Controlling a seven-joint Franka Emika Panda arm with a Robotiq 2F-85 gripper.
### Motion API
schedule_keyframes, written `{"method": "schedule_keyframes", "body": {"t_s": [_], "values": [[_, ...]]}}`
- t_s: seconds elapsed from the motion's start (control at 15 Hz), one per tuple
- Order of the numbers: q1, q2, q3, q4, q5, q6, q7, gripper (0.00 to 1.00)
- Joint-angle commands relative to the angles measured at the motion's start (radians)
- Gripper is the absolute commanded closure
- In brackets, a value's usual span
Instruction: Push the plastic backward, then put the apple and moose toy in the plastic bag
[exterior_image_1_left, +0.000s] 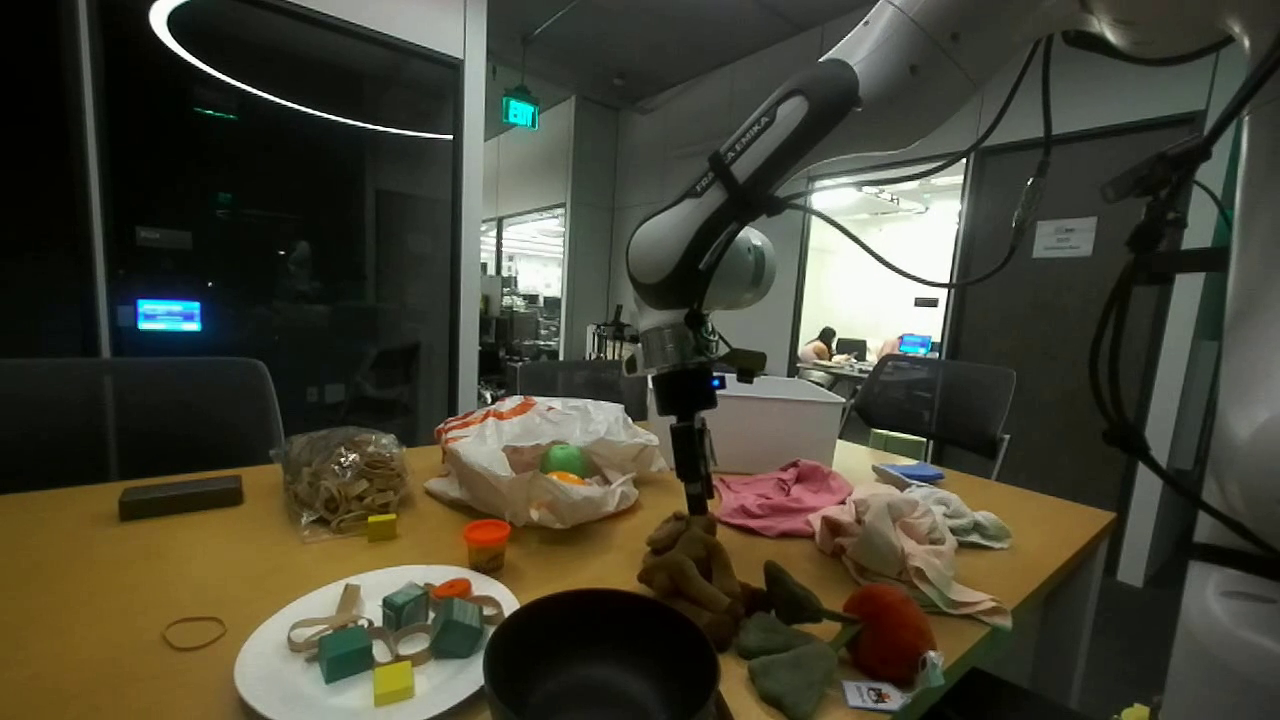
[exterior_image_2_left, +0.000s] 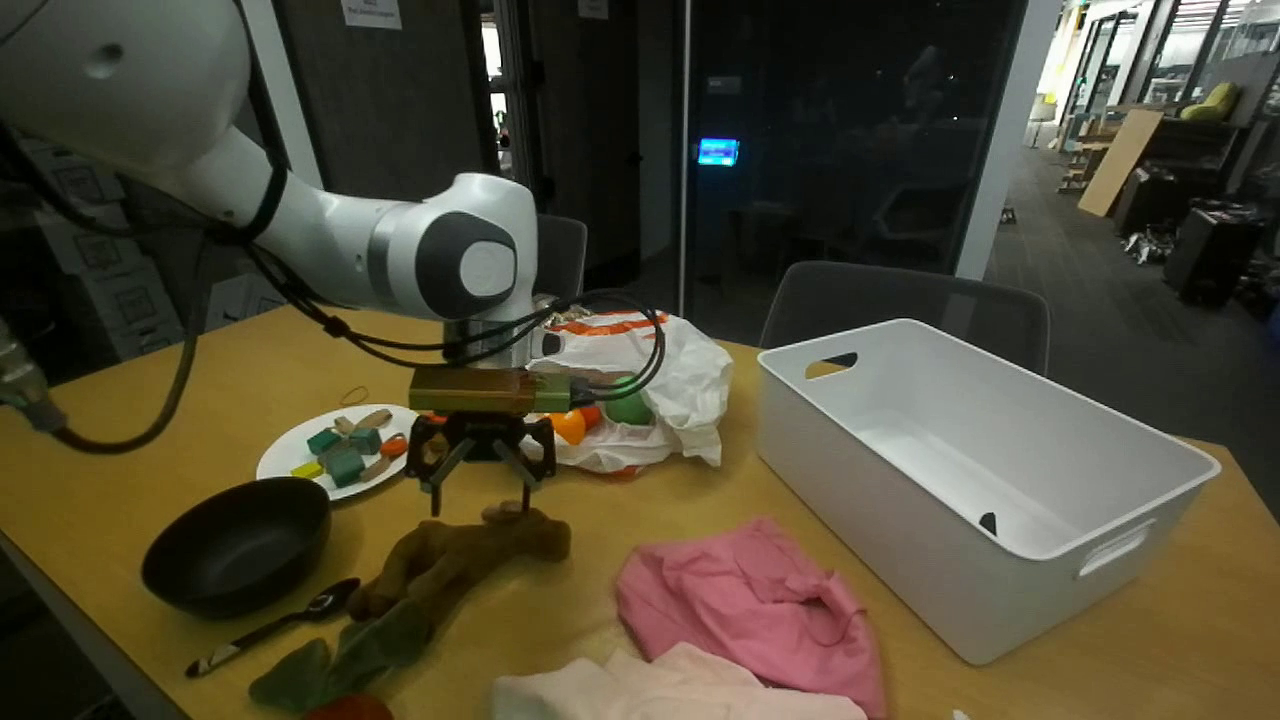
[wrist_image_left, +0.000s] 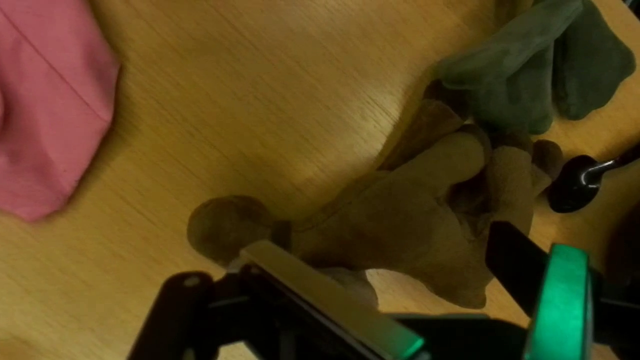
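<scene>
The brown plush moose toy (exterior_image_1_left: 690, 570) lies on the table, also in an exterior view (exterior_image_2_left: 470, 555) and the wrist view (wrist_image_left: 390, 220). Green floppy parts (wrist_image_left: 520, 75) lie at one end; I cannot tell if they belong to it. My gripper (exterior_image_2_left: 481, 503) points down with fingers apart over the toy; it shows in the wrist view (wrist_image_left: 372, 250) and edge-on in an exterior view (exterior_image_1_left: 697, 500). Contact is unclear. The white plastic bag (exterior_image_1_left: 590, 420), also in an exterior view (exterior_image_2_left: 690, 370), lies open-mouthed. A green round apple-like thing (exterior_image_1_left: 563, 460) and an orange thing (exterior_image_2_left: 568, 425) sit inside.
A white bin (exterior_image_2_left: 850, 480) stands beside the bag. A pink cloth (exterior_image_2_left: 740, 610) and pale cloth (exterior_image_1_left: 890, 540) lie near the toy. A black bowl (exterior_image_2_left: 240, 550), spoon (exterior_image_2_left: 260, 635), plate with blocks (exterior_image_1_left: 270, 620), orange-lidded tub (exterior_image_1_left: 487, 545) and red plush (exterior_image_1_left: 890, 630) are around.
</scene>
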Motion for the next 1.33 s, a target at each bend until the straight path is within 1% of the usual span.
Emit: {"method": "schedule_keyframes", "body": {"t_s": [0.0,0.07,0.2,0.33,0.67,0.73,0.8,0.87,1.27], "values": [[0.008,0.037,-0.022,0.010,0.025,-0.012,0.010,0.00],[0.006,0.048,-0.024,0.010,0.033,-0.015,0.019,0.00],[0.002,0.075,-0.025,0.018,0.083,-0.050,0.026,0.00],[0.001,0.103,-0.021,0.018,0.124,-0.053,0.021,0.00],[0.002,0.125,-0.015,-0.001,0.158,0.028,0.057,0.00],[0.002,0.122,-0.015,-0.007,0.154,0.054,0.061,0.25],[0.004,0.120,-0.016,-0.012,0.147,0.081,0.071,0.27],[0.003,0.120,-0.016,-0.013,0.146,0.097,0.076,0.34],[0.001,0.110,-0.018,-0.012,0.146,0.136,0.108,0.80]]}}
